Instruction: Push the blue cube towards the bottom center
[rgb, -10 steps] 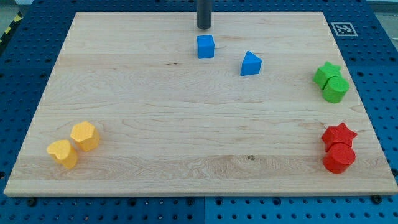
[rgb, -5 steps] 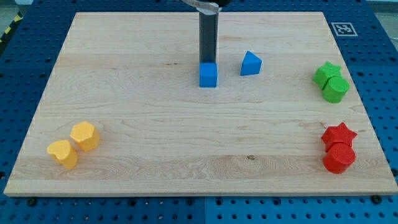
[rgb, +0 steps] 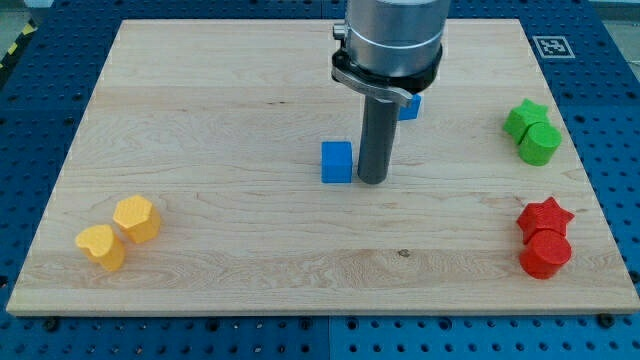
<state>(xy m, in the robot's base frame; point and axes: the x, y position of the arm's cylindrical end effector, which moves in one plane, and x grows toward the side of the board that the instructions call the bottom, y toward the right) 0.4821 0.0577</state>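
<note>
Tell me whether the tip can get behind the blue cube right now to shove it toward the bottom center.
Probably yes. My tip sits just to the view's right of the blue cube, close beside it. The board above the cube is bare, so the tip looks free to circle to the cube's top side and push down.

1. Your blue cube (rgb: 337, 162) is a small, solid-blue block, sitting flat and upright on the wooden board (rgb: 200, 120).
2. It lies near the board's middle, a little toward the view's top.
3. My tip (rgb: 372, 181) stands just beside it, on the view's right.
</note>
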